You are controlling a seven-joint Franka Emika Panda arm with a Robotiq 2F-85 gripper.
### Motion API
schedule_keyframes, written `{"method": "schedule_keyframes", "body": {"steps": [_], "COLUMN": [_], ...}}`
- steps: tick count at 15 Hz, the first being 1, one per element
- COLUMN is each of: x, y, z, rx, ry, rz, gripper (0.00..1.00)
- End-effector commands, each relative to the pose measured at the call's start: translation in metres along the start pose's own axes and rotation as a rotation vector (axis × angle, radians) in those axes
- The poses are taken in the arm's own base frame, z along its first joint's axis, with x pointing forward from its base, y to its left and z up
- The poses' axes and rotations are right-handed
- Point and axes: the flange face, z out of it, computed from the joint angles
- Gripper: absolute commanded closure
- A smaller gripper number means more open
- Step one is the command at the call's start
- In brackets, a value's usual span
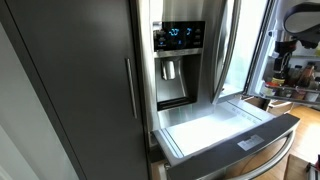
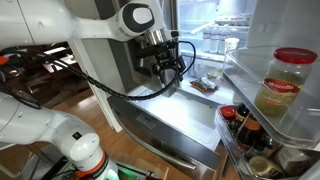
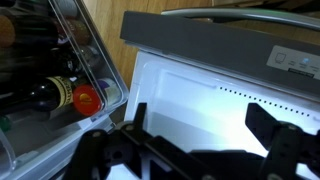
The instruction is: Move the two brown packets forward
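— Where is the hand (image 2: 167, 70)?
— It hangs over the open fridge drawer (image 2: 165, 112). In the wrist view its two fingers (image 3: 108, 152) stand wide apart, and nothing is between them.
— And the two brown packets (image 2: 204, 85)?
— They lie flat on the fridge's lower shelf, at about 3 o'clock from the hand in an exterior view. They are near it but not touching. They are too small to show more.
— What is beside the drawer?
— At 9 o'clock in the wrist view is a clear door shelf (image 3: 105, 75) with a red-capped bottle (image 3: 80, 97).
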Motion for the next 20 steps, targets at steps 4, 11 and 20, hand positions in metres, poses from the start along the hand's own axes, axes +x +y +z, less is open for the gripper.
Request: {"method": "schedule_keyframes", "body": {"steps": [4, 11, 20], "x": [0.004, 0.004, 0.067], "y": [-0.005, -0.006, -0.028], "z": [-0.006, -0.006, 0.031], "rx": [-0.008, -0.008, 0.023], "ry": [0.003, 0.003, 0.081], "rz": [-0.013, -0.014, -0.03], "gripper": [0.0, 0.0, 0.0]}}
